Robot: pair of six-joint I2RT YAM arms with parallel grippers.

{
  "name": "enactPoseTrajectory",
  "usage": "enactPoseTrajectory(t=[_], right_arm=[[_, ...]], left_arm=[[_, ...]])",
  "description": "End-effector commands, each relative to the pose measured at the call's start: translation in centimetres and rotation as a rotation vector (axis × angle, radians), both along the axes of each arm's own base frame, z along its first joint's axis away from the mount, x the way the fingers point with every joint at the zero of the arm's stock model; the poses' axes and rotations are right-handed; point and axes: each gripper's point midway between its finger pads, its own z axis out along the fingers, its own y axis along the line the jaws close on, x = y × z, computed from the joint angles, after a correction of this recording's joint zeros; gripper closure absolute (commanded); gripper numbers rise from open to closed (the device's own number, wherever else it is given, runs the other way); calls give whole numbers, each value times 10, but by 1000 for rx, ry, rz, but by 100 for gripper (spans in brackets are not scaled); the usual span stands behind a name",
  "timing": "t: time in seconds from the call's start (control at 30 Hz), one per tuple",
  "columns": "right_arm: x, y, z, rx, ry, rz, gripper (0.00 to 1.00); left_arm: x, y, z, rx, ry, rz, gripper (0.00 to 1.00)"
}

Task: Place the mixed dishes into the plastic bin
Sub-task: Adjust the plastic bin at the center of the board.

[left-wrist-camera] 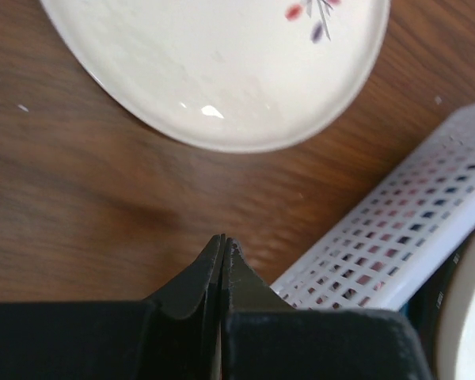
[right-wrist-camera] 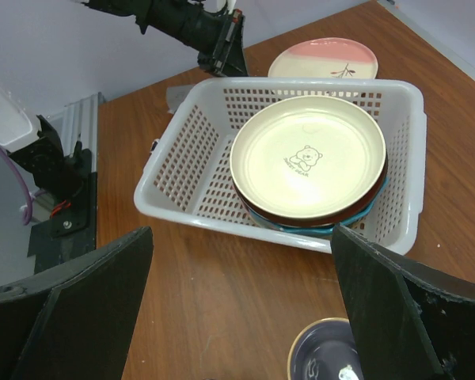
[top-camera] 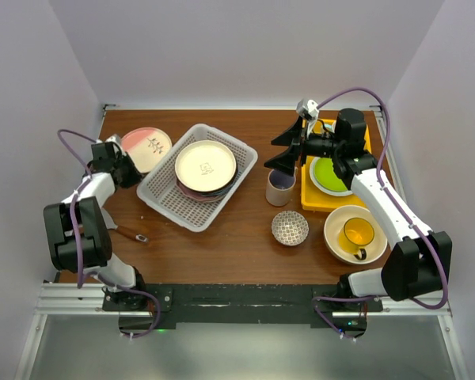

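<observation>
left wrist view shows your left tool (left-wrist-camera: 224, 241) clenched empty near the pink-and-cream plate (left-wrist-camera: 222, 63), probably slick, brittle, lying flat on the table (left-wrist-camera: 79, 198), so pinch its rim.

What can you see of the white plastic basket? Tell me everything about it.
The white plastic basket is rectangular, with lattice walls and bottom, rounded corners and a flared rim. It sits upright on the wooden table, left of centre, skewed to the table's edges. A stack of plates, the top one cream with a small bear drawing, fills its far end; the near end is bare. The shut left gripper hovers by its left corner without touching it.
</observation>
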Motion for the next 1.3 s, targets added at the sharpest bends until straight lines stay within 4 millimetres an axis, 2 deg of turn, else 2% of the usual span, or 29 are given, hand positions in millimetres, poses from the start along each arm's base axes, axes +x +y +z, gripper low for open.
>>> enactPoseTrajectory(t=[0.0, 0.23, 0.6, 0.7, 0.83, 0.97, 1.0, 1.07, 1.2, 1.27], right_arm=[[-8, 2, 13, 20, -49, 31, 2], [-6, 2, 12, 19, -48, 23, 2], [-4, 2, 10, 17, -42, 20, 2], [-4, 2, 9, 17, -39, 18, 2], [-4, 2, 9, 16, -42, 17, 2], [-4, 2, 9, 16, -42, 20, 2], [-4, 2, 9, 15, -43, 19, 2], [-4, 2, 10, 15, -43, 20, 2], [-4, 3, 8, 13, -42, 21, 2], [-3, 2, 8, 12, -41, 18, 2]], left_arm=[[-21, -42, 8, -116, -19, -100, 98], [-34, -79, 7, -189, -11, -189, 98], [-42, -118, 5, -198, 10, -264, 98], [-37, -110, 12, -160, -14, -231, 96], [-28, -103, 32, -125, -72, -201, 92], [-15, -78, 49, -110, -129, -108, 77], [-11, -65, 54, -117, -151, -72, 71], [-7, -51, 57, -136, -167, -20, 65], [3, -15, 65, -124, -205, 90, 44], [7, -4, 65, -106, -206, 119, 35]])
